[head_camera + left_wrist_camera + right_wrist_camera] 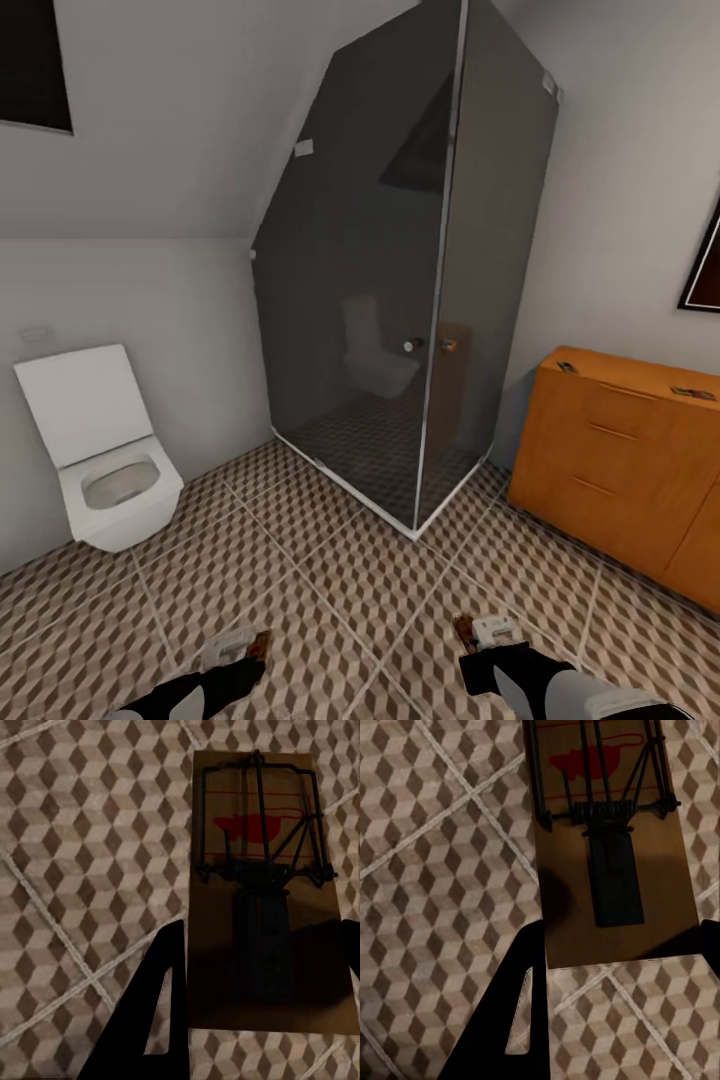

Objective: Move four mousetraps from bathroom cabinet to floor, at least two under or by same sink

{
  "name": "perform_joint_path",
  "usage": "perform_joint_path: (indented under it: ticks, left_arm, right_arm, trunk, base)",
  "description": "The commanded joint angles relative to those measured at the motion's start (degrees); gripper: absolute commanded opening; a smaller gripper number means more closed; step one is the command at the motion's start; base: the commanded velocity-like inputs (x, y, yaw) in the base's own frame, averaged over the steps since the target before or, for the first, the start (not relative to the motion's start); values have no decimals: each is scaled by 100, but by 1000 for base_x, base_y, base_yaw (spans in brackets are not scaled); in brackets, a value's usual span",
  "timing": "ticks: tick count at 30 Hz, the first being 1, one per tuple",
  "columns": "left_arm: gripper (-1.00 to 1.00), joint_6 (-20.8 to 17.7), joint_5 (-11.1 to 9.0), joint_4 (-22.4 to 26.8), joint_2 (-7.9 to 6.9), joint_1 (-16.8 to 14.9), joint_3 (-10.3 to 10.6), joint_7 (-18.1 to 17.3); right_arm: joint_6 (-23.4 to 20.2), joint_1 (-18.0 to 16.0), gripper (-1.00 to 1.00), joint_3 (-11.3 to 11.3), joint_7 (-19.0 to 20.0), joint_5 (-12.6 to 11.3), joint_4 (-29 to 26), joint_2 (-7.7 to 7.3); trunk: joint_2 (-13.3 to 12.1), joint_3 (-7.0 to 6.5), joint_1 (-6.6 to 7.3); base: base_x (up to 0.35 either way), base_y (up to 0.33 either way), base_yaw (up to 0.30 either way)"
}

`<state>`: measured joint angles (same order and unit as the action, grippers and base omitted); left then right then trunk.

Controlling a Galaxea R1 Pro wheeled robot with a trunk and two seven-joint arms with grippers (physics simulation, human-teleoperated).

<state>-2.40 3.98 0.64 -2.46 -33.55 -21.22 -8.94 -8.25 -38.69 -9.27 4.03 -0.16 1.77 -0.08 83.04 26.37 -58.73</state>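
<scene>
My left gripper (262,967) is shut on a mousetrap (259,832), a brown board with a wire bar and a red mouse print, held above the bathroom floor (75,870). My right gripper (619,952) is shut on a second mousetrap (607,832) of the same look. In the head view both grippers sit low at the picture's lower edge, the left gripper (240,650) and the right gripper (490,635), over the cube-patterned bathroom floor (330,560). The orange cabinet (620,470) stands at the right. The sink is out of view.
A white toilet (105,450) with its lid up hangs on the left wall. A dark glass shower cabin (400,300) fills the corner ahead. Two small dark items (567,366) lie on the cabinet top. Open tiles stretch between toilet, shower and cabinet.
</scene>
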Motion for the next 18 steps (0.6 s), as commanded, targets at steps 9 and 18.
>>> perform_joint_path:
  ticks: [9, 18]
  left_arm:
    - [-100, -24, 50, 5, 0, -2, -50, -11]
    - [-100, -24, 50, 3, -1, -2, -49, -11]
  right_arm:
    - [-10, -7, -100, -40, 19, -10, 7, 0]
    - [-10, -7, -100, -40, 19, -10, 7, 0]
  trunk:
    - [4, 6, 0]
    - [4, 6, 0]
  base:
    - [0, 0, 300]
    - [0, 0, 300]
